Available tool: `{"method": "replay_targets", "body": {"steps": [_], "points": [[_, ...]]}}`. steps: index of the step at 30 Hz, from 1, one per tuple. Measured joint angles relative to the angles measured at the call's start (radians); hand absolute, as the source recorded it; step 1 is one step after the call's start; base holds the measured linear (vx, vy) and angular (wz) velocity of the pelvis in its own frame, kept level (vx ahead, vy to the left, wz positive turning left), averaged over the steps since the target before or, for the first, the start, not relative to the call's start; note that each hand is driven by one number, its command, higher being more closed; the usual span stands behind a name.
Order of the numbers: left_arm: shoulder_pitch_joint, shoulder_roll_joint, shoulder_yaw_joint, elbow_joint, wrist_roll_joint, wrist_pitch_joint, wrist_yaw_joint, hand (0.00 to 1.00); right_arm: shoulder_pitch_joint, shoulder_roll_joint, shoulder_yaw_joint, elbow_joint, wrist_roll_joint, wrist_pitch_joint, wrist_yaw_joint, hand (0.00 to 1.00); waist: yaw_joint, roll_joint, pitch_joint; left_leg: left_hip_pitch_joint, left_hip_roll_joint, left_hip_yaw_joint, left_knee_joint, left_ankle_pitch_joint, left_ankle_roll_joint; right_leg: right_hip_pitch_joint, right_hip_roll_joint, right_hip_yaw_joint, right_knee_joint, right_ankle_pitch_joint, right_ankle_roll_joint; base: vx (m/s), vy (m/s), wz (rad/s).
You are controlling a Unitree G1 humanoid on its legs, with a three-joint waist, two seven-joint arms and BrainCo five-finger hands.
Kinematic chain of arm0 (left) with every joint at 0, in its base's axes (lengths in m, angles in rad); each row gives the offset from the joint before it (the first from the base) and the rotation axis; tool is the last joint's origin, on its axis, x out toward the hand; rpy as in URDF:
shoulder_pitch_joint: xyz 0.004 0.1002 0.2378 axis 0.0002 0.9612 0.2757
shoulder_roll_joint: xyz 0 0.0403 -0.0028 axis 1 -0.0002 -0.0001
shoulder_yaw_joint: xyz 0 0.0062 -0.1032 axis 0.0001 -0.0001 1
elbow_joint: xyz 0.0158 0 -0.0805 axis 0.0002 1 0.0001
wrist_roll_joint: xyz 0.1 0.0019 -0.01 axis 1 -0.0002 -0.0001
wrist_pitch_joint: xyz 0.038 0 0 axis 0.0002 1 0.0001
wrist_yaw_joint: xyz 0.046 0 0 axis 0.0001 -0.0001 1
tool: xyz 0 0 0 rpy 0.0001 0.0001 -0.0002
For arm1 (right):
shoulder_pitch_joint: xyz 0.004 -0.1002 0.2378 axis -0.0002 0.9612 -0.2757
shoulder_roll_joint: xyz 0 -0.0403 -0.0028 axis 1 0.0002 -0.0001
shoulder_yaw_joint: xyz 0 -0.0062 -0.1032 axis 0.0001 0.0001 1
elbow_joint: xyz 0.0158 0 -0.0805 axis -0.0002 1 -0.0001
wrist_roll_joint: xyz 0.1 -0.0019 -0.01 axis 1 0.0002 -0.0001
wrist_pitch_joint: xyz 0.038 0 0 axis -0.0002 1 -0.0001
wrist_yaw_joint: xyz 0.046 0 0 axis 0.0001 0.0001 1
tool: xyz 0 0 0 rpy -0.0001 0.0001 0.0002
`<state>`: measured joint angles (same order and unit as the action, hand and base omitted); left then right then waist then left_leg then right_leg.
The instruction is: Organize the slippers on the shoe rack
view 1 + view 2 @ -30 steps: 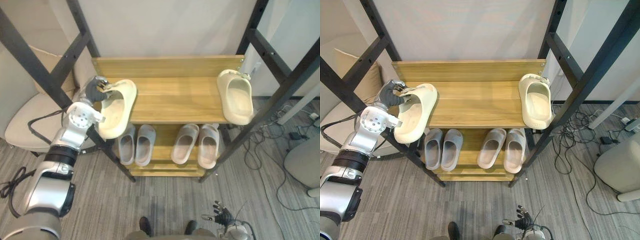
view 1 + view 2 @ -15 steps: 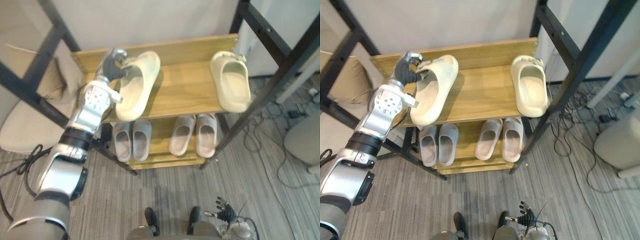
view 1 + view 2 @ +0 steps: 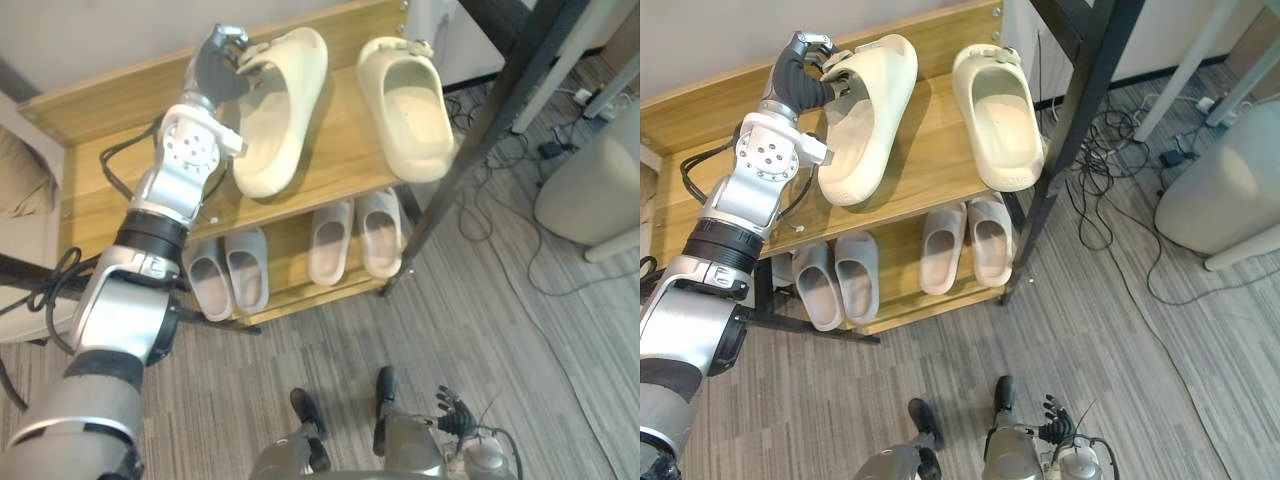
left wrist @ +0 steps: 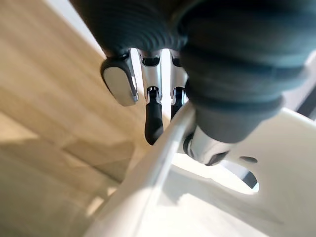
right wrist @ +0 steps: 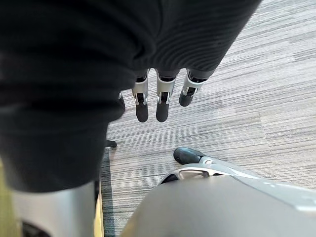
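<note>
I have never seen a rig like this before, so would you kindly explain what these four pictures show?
This is a two-legged humanoid robot with two arms and metal hands. The two wide pictures come from a pair of cameras on its head, looking down. The two close-ups come from cameras on its wrists. Before it stands a wooden shoe rack. The lower shelf holds four grey slippers in two pairs. On the top shelf lies one cream slipper. Beside it is its partner, the held slipper, whose rim the left hand pinches between fingers and thumb. The right hand hangs low at the robot's side, fingers relaxed, holding nothing.
</note>
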<state>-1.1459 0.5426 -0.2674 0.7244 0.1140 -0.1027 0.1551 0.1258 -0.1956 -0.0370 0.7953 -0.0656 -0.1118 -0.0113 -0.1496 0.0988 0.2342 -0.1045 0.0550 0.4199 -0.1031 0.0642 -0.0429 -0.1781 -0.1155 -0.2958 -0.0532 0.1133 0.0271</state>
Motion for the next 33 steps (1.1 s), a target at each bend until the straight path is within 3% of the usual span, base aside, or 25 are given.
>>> {"method": "replay_targets", "body": {"steps": [4,5,33], "points": [[0.0,0.0,0.011,0.014,0.001,0.0,0.0,1.0,-0.002,0.0,0.0,-0.004,0.01,-0.004,0.0,0.0,-0.01,-0.002,0.016,-0.001,-0.002,0.003,0.0,-0.002,0.003,-0.002,-0.002,0.007,-0.005,0.006,0.002,-0.05,0.01,-0.03],[-0.001,0.0,0.02,0.012,0.0,-0.005,0.007,0.0,-0.002,0.0,0.0,-0.014,0.016,-0.004,0.0,0.0,-0.01,-0.003,0.018,-0.01,-0.002,0.003,0.0,-0.002,0.004,-0.011,-0.004,0.01,-0.006,0.008,0.004,-0.05,0.012,-0.03],[-0.086,-0.089,0.032,0.014,-0.019,0.008,0.017,0.0,-0.015,0.025,0.003,-0.036,0.029,-0.018,0.0,0.0,-0.02,-0.031,0.053,-0.02,-0.039,-0.054,0.0,0.016,0.034,0.007,-0.044,-0.031,-0.007,0.029,0.016,-0.02,0.027,0.06]]}}
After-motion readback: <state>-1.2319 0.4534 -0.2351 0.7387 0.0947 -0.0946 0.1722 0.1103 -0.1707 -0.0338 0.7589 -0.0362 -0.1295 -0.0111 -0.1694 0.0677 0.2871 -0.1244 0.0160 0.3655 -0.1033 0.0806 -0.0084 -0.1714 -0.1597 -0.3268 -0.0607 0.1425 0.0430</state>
